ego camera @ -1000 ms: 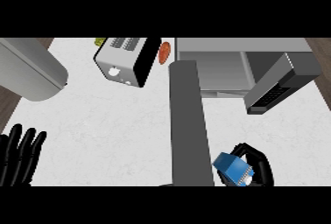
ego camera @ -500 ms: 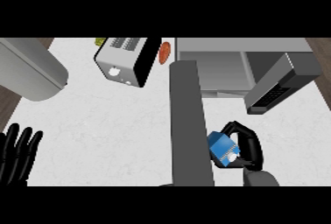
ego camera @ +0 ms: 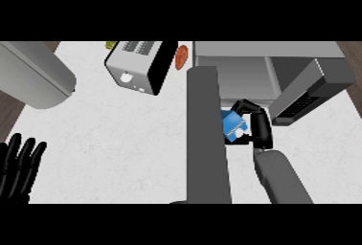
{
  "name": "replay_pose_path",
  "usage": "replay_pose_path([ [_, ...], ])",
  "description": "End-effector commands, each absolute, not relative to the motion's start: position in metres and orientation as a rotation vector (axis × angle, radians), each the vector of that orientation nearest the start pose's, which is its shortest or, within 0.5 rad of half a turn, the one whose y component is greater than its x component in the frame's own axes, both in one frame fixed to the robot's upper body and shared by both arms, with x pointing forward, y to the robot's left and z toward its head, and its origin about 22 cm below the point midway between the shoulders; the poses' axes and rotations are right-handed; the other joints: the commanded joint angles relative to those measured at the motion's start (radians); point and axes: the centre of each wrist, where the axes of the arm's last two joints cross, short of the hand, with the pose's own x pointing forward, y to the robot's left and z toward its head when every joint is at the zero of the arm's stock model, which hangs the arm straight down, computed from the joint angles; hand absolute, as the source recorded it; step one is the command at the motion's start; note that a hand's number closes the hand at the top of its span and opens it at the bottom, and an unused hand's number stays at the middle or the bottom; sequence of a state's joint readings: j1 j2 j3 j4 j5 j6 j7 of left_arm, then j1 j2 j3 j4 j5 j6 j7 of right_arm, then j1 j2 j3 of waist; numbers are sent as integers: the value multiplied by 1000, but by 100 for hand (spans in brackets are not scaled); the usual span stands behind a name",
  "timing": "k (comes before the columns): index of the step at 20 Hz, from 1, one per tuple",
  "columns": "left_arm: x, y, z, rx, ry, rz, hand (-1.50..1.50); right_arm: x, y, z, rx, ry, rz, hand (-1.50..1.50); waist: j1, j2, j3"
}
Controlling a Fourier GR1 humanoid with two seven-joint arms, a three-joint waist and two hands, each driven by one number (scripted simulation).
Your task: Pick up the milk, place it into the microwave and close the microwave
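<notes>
The milk point(ego camera: 232, 125) is a small blue and white carton, held in my right hand point(ego camera: 257, 125), whose fingers curl over its top and right side. Hand and carton hover just in front of the open microwave point(ego camera: 237, 75), a grey box at the top right whose cavity faces me. Its door point(ego camera: 311, 93) swings out toward me from the microwave's left side. This tall grey upright panel point(ego camera: 206, 134) runs down the middle and hides the carton's left part. My left hand point(ego camera: 20, 165) rests open at the lower left edge, fingers up.
A toaster point(ego camera: 140, 64) sits at the top centre-left, with an orange object point(ego camera: 182, 55) beside it. A large grey rounded cylinder point(ego camera: 32, 74) lies at the top left. White marbled counter point(ego camera: 113, 143) spreads between my hands.
My right hand has carried the milk up and away from the lower edge toward the microwave opening. The left hand has stayed in place.
</notes>
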State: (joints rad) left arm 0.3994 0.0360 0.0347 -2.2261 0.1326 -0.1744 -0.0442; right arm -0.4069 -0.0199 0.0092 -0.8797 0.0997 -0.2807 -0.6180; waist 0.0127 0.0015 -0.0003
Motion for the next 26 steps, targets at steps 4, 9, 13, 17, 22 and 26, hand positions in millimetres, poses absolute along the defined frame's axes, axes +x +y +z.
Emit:
replay_pose_path([
  [4, 128, 267, 85, -21, -1918, -17, -150, 381, -216, -28, -391, -1820, 198, 150, 18, 5, 1],
  [9, 153, 283, 92, -49, -1930, -22, -150, 406, -243, -8, -500, -1802, 218, 150, 32, 17, 2],
  [13, 138, 273, 89, -78, -1920, -55, -150, 412, -243, -6, -631, -1767, 192, 150, 58, 21, 3],
  [17, 151, 272, 96, -56, -1926, -45, -150, 412, -246, -6, -841, -1761, 151, 150, 63, 31, 4],
  [22, 156, 270, 88, -41, -1904, -104, -150, 422, -239, 5, -955, -1770, 349, -150, 87, 40, 3],
  [26, 155, 265, 86, -36, -1920, -111, -150, 426, -228, 8, -911, -1749, 412, -150, 100, 42, 4],
])
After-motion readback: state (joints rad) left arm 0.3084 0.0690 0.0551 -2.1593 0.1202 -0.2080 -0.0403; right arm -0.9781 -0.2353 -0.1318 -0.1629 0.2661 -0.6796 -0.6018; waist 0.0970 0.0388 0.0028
